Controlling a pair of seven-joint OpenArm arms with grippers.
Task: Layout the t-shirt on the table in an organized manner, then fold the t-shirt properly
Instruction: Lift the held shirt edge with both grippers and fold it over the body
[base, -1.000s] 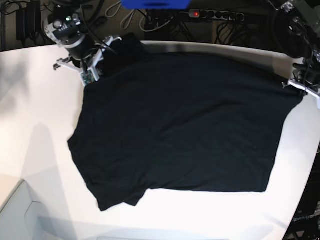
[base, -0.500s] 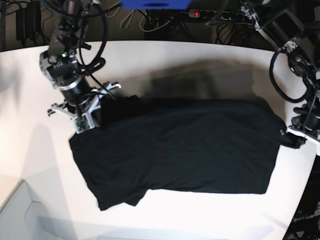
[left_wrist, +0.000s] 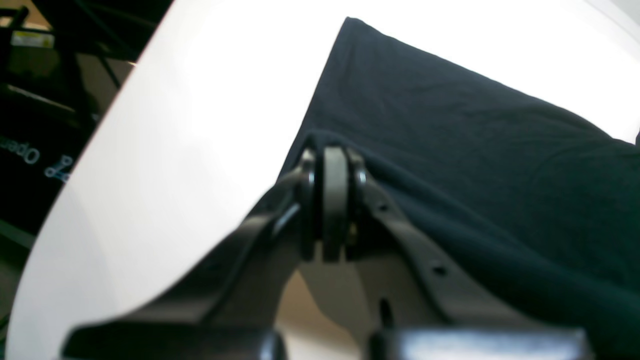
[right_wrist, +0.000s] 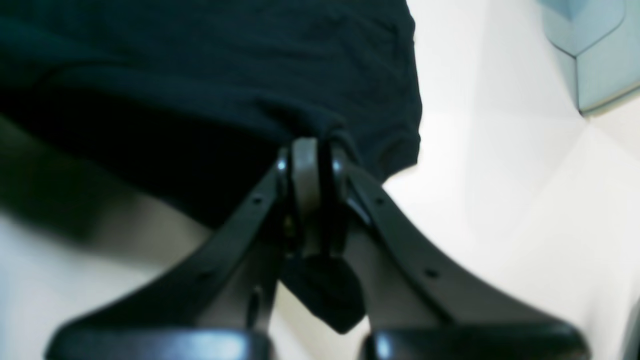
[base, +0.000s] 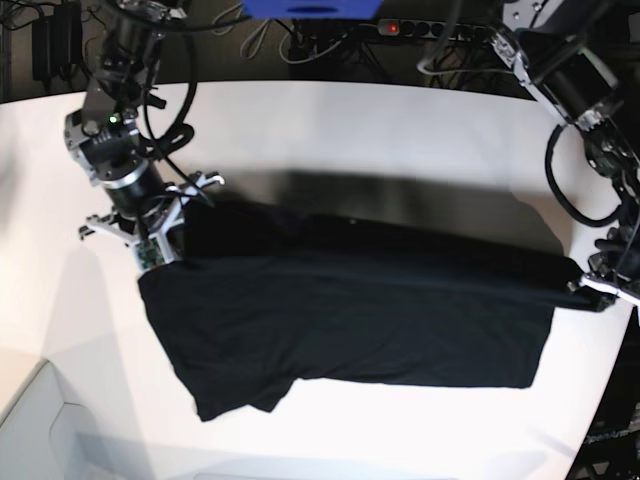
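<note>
Base view, left to right. At the left stands the arm with the right wrist camera; its right gripper, a black two-fingered clamp with pale fittings, is closed tightly on the upper left corner of the black short-sleeved cloth t-shirt, its plain dark side showing; the held edge is lifted off the large smooth white tabletop with a curved edge and casts a grey shadow on the bare surface beyond it. In the right wrist view the right gripper has its jaws pressed together with a fold of dark cloth pinched at their tips, and a small tongue of cloth hangs below between the finger arms; a pale blue-grey angular object sits at the upper right corner. Centre: the t-shirt spreads across the middle of the tabletop as a wide dark band; its near hem lies flat, one short sleeve pointing toward the lower left. At the right, near the tabletop's curved edge, the left gripper clamps the shirt's upper right corner; in the left wrist view the left gripper shows jaws closed on a raised ridge of cloth, the remaining fabric lying flat beyond; dark cables and a power strip lie behind the tabletop.
</note>
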